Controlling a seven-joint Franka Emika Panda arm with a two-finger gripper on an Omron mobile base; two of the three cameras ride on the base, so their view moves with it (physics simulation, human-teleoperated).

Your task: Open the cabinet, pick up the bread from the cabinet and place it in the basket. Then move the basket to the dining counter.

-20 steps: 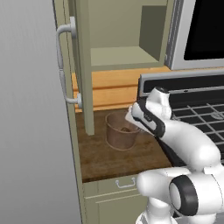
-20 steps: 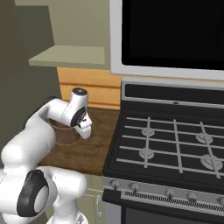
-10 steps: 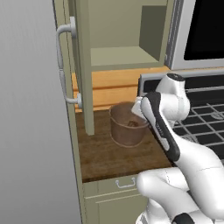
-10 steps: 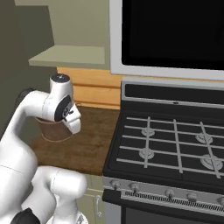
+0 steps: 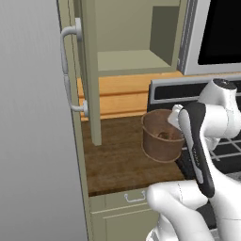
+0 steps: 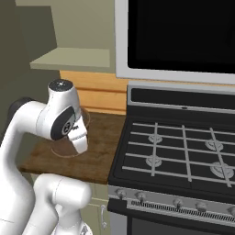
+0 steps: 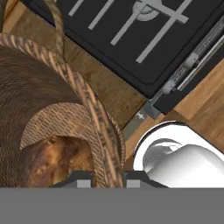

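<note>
Bread (image 7: 48,159) sits at the bottom of the basket (image 5: 161,136), so the loading step looks done! The cabinet (image 5: 89,70) door hangs wide open, shelf bare. The gripper (image 7: 109,177) is clamped on the basket's woven rim, jaws pinched either side of the wall. Compared with a second ago the arm has swung upright and the basket has been lifted off the bench and drawn towards the robot. Carrying it to the dining counter appears to be under way.

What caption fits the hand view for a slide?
Gripper shut on the basket rim, bread inside, stove beyond.
</note>
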